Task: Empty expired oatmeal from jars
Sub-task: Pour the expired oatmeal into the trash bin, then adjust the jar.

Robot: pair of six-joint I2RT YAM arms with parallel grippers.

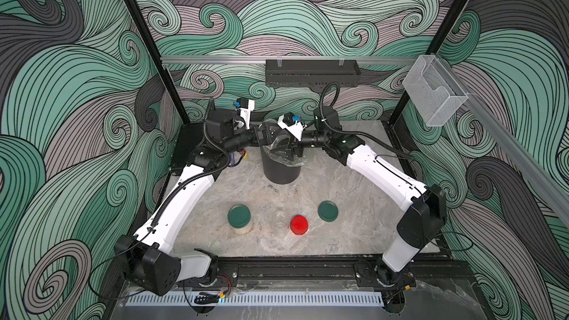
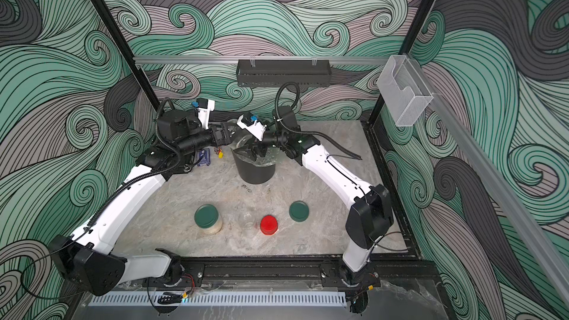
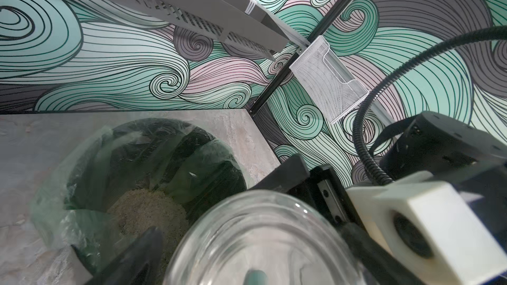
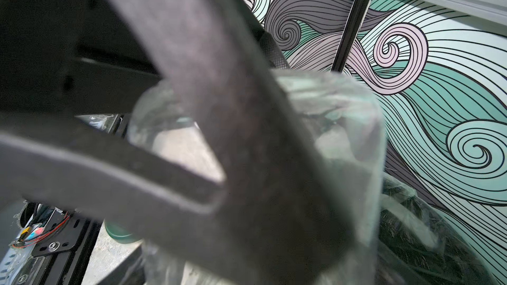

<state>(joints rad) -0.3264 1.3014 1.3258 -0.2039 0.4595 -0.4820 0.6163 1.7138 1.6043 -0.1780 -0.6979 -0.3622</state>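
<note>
3 jars, 1 still to do. Well in front of bin [image 1: 280,170], toward left arm's side: full jar [image 1: 237,228], green lid [image 1: 239,215] on, oatmeal [image 2: 212,228] showing through glass. Straight in front of bin: small jar [image 1: 280,222], open, looks empty. Red lid [image 1: 299,224] sits a bit toward right arm's side. Loose green lid [image 1: 328,210] lies flat, further that side, nearer bin.

Over bin mouth: held jar [image 3: 260,237], looks empty in left wrist view, with more oatmeal heaped in liner [image 3: 90,228] below. Right gripper [image 1: 286,152] clamps held jar. Left gripper [image 1: 271,138] jaws wide around it, 1 finger [image 3: 142,256] just off glass, other hidden.

Step, my read: end of pour, jar 2 of 3. Next: park held jar in front of bin clear of lids. Full jar then needs 1 gripper holding and 1 twisting lid off before tipping.
</note>
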